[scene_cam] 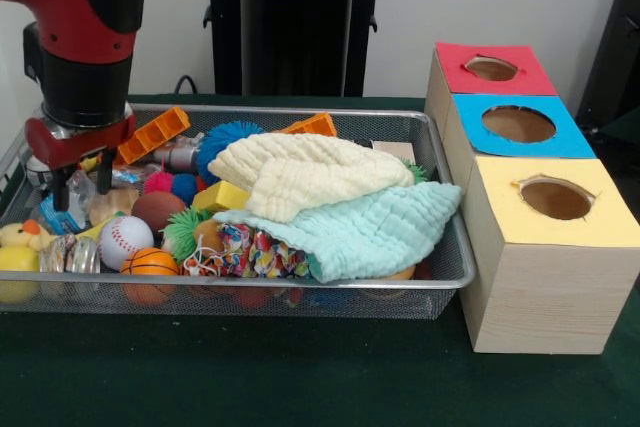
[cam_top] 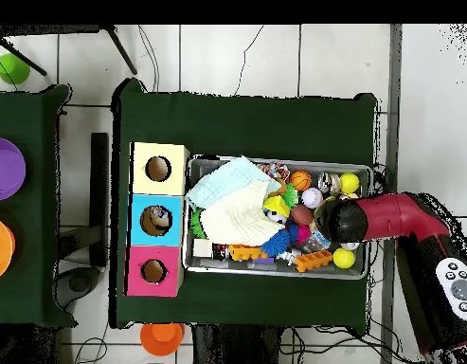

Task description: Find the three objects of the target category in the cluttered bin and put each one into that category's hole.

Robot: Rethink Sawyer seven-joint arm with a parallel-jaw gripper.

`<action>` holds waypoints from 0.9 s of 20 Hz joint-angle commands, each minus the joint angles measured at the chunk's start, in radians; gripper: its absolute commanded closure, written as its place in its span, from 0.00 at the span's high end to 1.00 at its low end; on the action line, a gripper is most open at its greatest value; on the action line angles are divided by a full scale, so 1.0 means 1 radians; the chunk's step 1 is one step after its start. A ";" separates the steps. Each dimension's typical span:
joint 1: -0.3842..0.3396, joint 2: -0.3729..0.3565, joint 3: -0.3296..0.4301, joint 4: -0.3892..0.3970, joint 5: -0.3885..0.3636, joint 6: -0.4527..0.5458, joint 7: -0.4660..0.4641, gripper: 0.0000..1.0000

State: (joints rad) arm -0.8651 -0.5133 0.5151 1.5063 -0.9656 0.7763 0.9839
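The silver wire-mesh bin is full of toys and cloths. My gripper reaches down into its left end in the front view, with the fingers apart. A small clear water bottle with a blue label lies right under and between them; I cannot tell whether they touch it. A clear rounded container lies just in front, beside a baseball. The blue-surround hole is in the middle wooden box. From overhead the arm covers the gripper, and something grey shows inside the blue hole.
A cream cloth and a mint cloth cover the bin's middle and right. Balls, orange blocks and a yellow duck crowd the left end. The red hole and yellow hole flank the blue one.
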 commanded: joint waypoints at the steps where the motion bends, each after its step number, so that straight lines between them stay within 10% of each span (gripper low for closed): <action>1: -0.031 0.049 -0.019 -0.011 0.030 0.160 -0.245 1.00; 18: -0.039 0.085 -0.021 -0.023 -0.024 0.117 -0.217 1.00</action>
State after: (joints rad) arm -0.8992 -0.4817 0.5130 1.5059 -0.9600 0.8342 0.9839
